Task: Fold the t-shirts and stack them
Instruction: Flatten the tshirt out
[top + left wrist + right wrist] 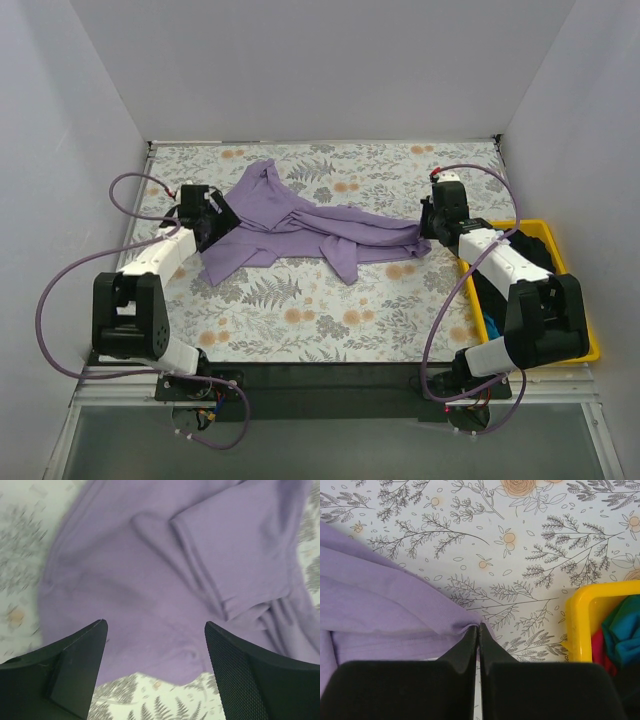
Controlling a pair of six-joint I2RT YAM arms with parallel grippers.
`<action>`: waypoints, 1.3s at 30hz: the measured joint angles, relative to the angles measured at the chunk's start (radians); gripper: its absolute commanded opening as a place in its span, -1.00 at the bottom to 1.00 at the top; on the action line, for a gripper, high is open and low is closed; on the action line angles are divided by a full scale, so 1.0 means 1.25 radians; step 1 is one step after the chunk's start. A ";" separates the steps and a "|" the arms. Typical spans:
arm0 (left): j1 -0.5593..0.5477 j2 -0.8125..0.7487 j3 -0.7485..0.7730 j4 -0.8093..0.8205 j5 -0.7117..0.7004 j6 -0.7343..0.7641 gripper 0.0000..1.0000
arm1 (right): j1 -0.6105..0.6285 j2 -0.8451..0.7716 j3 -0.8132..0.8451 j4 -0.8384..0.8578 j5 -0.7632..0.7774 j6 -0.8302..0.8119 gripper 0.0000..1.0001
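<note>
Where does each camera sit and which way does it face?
Top external: above and behind the arm bases, looking down at the table; both arms show.
Left wrist: on the left arm, looking down past the open left gripper at the lavender t-shirt.
Right wrist: looking down past the right gripper, shut on that shirt; yellow tray at right.
Shared: all three see the shirt.
</note>
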 measured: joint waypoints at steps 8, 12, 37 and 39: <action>0.009 -0.146 -0.167 -0.064 -0.060 -0.009 0.49 | 0.000 0.018 0.003 0.007 -0.040 -0.003 -0.97; 0.009 -0.175 -0.203 -0.081 -0.084 0.005 0.42 | 0.000 0.053 0.018 0.006 -0.049 -0.004 -0.97; 0.008 -0.115 -0.248 -0.089 -0.051 0.035 -1.00 | 0.015 0.235 0.285 -0.024 0.011 -0.067 0.36; 0.008 -0.123 -0.248 -0.089 -0.045 0.035 -1.00 | 0.046 0.210 0.278 -0.027 -0.013 -0.079 0.37</action>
